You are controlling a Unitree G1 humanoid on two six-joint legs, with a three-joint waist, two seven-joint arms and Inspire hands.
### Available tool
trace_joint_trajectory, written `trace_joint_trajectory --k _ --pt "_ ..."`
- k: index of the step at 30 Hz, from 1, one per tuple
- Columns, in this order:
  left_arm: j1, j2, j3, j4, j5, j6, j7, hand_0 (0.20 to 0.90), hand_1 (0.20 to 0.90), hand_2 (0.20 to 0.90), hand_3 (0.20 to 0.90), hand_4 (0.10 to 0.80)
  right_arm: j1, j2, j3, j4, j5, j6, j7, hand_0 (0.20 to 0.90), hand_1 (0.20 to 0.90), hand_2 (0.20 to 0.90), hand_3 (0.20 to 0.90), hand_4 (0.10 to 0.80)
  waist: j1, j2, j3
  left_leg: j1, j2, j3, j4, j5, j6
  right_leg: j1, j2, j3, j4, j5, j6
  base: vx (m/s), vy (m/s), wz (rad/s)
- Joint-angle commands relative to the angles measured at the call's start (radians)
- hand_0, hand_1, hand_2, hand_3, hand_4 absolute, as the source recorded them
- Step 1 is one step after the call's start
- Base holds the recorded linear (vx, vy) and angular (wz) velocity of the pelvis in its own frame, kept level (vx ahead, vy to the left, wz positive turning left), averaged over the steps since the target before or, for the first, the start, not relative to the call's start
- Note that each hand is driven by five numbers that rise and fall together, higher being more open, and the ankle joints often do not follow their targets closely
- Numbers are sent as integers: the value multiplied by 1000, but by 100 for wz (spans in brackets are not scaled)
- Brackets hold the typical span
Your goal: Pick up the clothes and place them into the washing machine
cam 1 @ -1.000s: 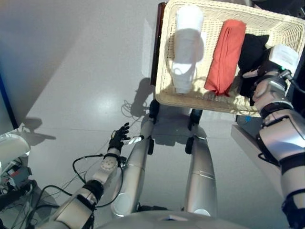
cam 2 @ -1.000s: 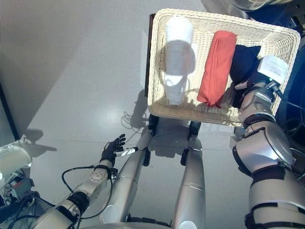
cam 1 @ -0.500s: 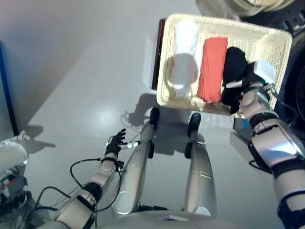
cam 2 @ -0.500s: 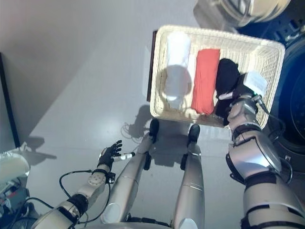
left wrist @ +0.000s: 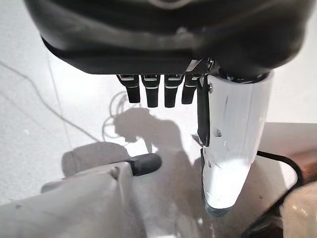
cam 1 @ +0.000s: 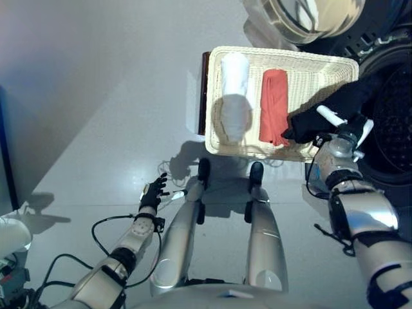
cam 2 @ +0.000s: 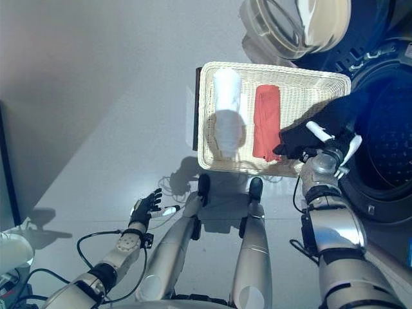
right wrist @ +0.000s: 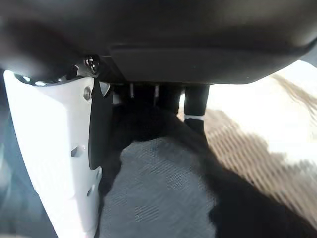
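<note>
Dark garment (cam 1: 335,109) pinched in our right robot hand (cam 1: 339,129) hangs over the wicker basket's (cam 1: 283,58) rim beside the washing machine drum (cam 1: 393,116); we should lift it clear before swinging across.

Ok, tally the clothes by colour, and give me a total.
White: 1, the white roll in the basket.
Red: 1, the red garment beside it.
Black: 1, the black garment gripped by the right hand.
Total: 3.
</note>
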Motion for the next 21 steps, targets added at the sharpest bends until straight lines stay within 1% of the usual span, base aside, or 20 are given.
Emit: trace_joint_trajectory --k 1,2,3,7,8,11,13,14,15,16,17,18,19,20,21 --pt "68 0 31 25 8 -41 28 900 900 900 900 800 61 -42 -47 -110 267 -220 38 200 200 200 200 300 4 18 -67 -37 -11 -12 71 -85 -79 87 10 -43 -90 21 -26 -12 24 -6" --pt "73 -9 31 28 9 -39 25 900 900 900 900 800 62 -28 -84 -130 321 -236 52 200 200 200 200 300 1 26 -69 -40 -13 -11 73 -88 -79 81 10 -42 -85 18 -26 -41 20 -7" --pt "73 -7 34 27 7 -39 23 900 900 900 900 800 68 -25 -91 -140 323 -245 56 200 200 200 200 300 0 30 -67 -48 -14 -10 77 -79 -78 69 9 -38 -78 24 -27 -27 7 -9" --pt "83 -9 33 47 -5 -38 17 900 900 900 900 800 21 -46 -128 -196 376 -297 55 200 200 200 200 300 3 52 -59 -105 -15 13 169 -123 -69 1 18 -28 21 -21 -37 -55 32 -8" --pt "82 -11 34 53 -12 -38 16 900 900 900 900 800 7 -50 -123 -206 360 -309 32 200 200 200 200 300 8 57 -58 -133 -10 22 207 -139 -68 -31 21 -29 57 -35 -37 -63 31 -12" --pt "86 -13 33 62 -19 -34 6 900 900 900 900 800 -19 -74 -117 -218 339 -313 20 200 200 200 200 300 8 67 -53 -192 -6 44 352 -199 -62 -97 20 -36 189 -83 -40 -42 17 -20" --pt "89 -15 38 60 -23 -33 -1 900 900 900 900 800 -44 -110 -99 -220 329 -308 17 200 200 200 200 300 4 77 -51 -239 0 54 467 -256 -61 -154 14 -38 305 -133 -45 26 21 -16" --pt "93 -14 39 65 -24 -31 -1 900 900 900 900 800 -51 -119 -98 -222 325 -311 13 200 200 200 200 300 1 80 -56 -242 -1 50 508 -301 -62 -159 14 -31 348 -170 -42 -8 8 -3" --pt "93 -14 40 65 -25 -31 -1 900 900 900 900 800 -64 -130 -93 -225 319 -315 4 200 200 200 200 300 -6 85 -53 -278 3 63 560 -305 -61 -193 8 -31 395 -172 -48 0 0 0" --pt "97 -13 42 66 -24 -29 -4 900 900 900 900 800 -69 -141 -87 -227 312 -312 -2 200 200 200 200 300 -9 88 -58 -291 11 65 581 -317 -63 -207 7 -32 419 -190 -49 10 -3 4" --pt "100 -14 47 69 -23 -29 -4 900 900 900 900 800 -68 -151 -87 -231 303 -310 -5 200 200 200 200 300 -11 89 -66 -286 11 60 602 -353 -65 -205 7 -26 442 -223 -48 120 -12 0" --pt "106 -13 49 75 -24 -28 -2 900 900 900 900 800 -77 -170 -85 -230 298 -310 -9 200 200 200 200 300 -13 90 -66 -296 12 62 635 -375 -62 -216 7 -22 477 -240 -49 114 -9 -1" --pt "108 -9 51 83 -23 -27 -1 900 900 900 900 800 -97 -191 -73 -228 291 -314 -15 200 200 200 200 300 -12 94 -65 -307 12 65 657 -387 -60 -231 6 -20 505 -250 -52 0 0 0" --pt "106 -11 52 84 -23 -28 -1 900 900 900 900 800 -101 -193 -70 -225 290 -314 -17 200 200 200 200 300 -12 95 -64 -311 13 66 663 -390 -60 -235 6 -19 511 -254 -52 0 0 0" --pt "116 -13 55 83 -27 -31 -1 900 900 900 900 800 -110 -210 -64 -231 273 -319 -32 200 200 200 200 300 -13 101 -65 -320 17 70 682 -403 -58 -251 4 -17 537 -270 -58 0 0 0"
